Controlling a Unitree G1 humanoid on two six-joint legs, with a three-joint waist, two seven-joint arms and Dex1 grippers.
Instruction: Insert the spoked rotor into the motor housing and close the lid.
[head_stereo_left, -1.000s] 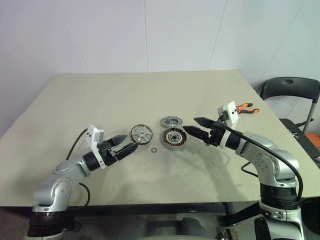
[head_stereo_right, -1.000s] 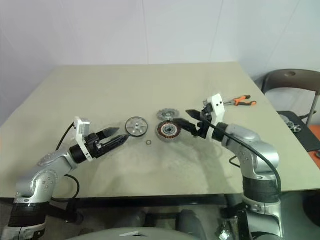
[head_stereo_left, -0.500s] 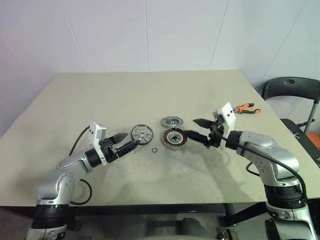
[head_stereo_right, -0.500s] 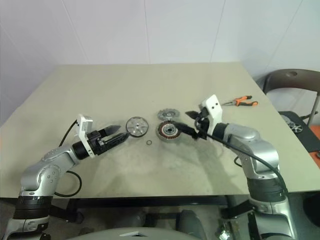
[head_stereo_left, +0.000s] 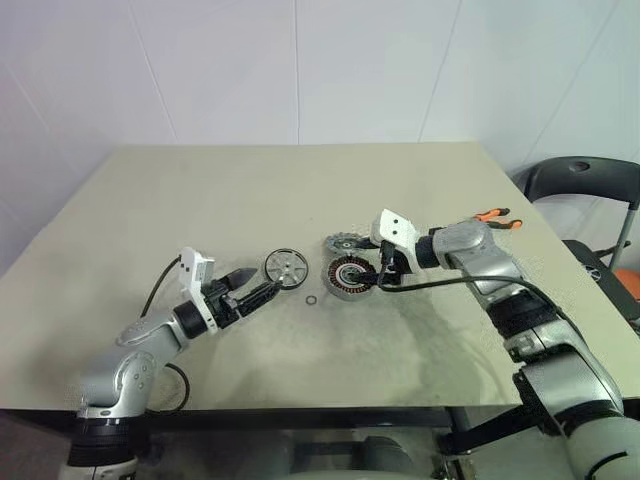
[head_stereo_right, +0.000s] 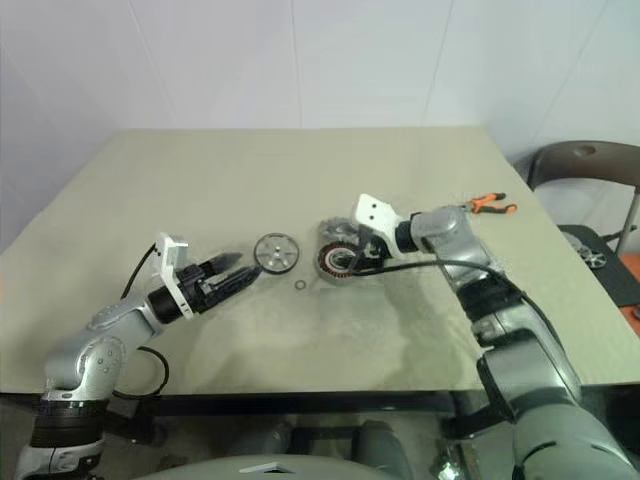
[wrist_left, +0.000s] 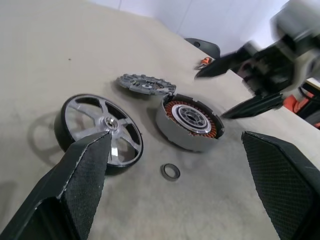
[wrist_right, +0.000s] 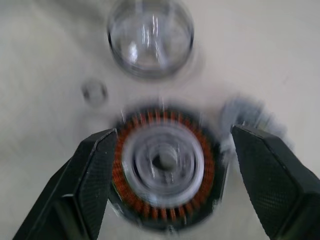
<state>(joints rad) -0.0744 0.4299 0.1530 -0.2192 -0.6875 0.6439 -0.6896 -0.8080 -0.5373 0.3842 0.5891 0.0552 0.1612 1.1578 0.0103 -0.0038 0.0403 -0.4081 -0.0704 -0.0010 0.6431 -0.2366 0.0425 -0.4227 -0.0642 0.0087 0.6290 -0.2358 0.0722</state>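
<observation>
The right tool (head_stereo_left: 378, 275) has swung in from the right and now hangs over the motor housing (head_stereo_left: 347, 276), its two fingers spread wide on either side of it, holding nothing. The housing sits open near the middle of the table (head_stereo_left: 250, 190), copper windings showing. The lid (head_stereo_left: 343, 243) lies just behind it, the spoked rotor (head_stereo_left: 283, 267) just to its left, a small ring (head_stereo_left: 311, 300) in front. The left tool (head_stereo_left: 262, 287) hovers beside the rotor, wide open and empty.

We note a silver spoked rotor (wrist_left: 100, 131) with dark rim, a dark-grey motor housing (wrist_left: 190, 121) with copper-orange windings, a grey ribbed lid (wrist_left: 145, 83), and a beige table (head_stereo_left: 250, 190).
</observation>
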